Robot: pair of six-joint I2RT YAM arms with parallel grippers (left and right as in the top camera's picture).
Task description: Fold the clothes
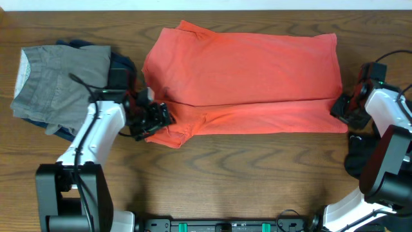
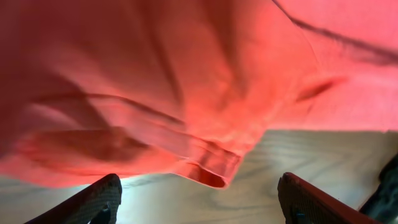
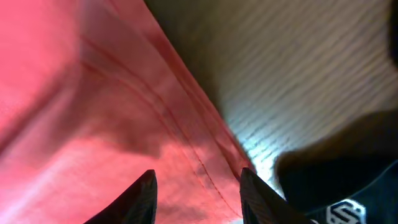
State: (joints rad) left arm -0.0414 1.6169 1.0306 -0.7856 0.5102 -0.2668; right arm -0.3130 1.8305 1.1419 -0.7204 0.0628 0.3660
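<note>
One coral-red T-shirt [image 1: 244, 71] is lying folded on the table [image 1: 257, 167], stretching between the two grippers. Its sleeve end is sitting just ahead of the left gripper [image 2: 199, 180], whose two fingers are standing spread wide with nothing between them. The right gripper [image 3: 198, 180] is holding its two fingers partly apart over the shirt's hemmed edge, pinching nothing, while one heap of grey and dark-blue garments [image 1: 58, 80] is lying behind the left fingers, apart from the shirt.

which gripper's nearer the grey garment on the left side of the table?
Left. The left gripper sits at the red shirt's left edge, just right of the grey garment; the right gripper is at the shirt's far right edge.
</note>
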